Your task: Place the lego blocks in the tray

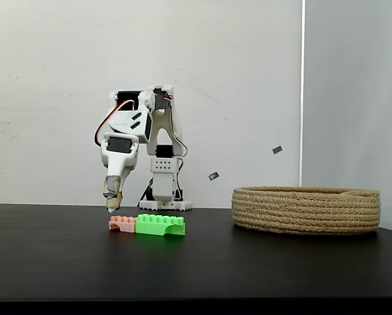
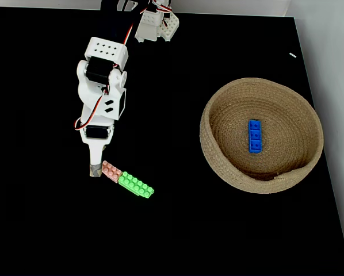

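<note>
Salmon-pink brick (image 2: 110, 170) touching green arched brick (image 2: 136, 185)

One fixed cam sits low at table (image 1: 196, 262) height, in front of me, facing my base and the white wall (image 1: 52, 98) behind, mid-range. Other fixed cam looks straight down from above w/ my base at top edge. Both share my arm (image 1: 140, 141), the tray (image 2: 218, 167) and the table area btwn them.

Blue brick (image 2: 255, 136), pink brick (image 2: 110, 171), green brick (image 2: 136, 185).
</note>
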`<state>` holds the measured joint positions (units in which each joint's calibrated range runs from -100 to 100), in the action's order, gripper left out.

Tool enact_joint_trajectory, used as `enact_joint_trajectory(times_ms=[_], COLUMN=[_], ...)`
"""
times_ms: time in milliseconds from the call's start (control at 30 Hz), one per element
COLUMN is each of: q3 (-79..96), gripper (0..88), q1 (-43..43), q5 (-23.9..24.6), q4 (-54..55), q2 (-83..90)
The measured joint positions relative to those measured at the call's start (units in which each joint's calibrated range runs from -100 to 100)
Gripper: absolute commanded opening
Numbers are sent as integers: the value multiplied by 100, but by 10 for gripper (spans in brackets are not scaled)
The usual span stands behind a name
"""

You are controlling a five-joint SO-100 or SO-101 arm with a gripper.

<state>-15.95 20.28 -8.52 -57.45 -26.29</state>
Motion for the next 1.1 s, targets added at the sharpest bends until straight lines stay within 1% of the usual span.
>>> enact_joint_trajectory(times_ms=[1100], q3=[-44], gripper=[269], q1=[8], q5=[-190], q4=[374], q2=[-500])
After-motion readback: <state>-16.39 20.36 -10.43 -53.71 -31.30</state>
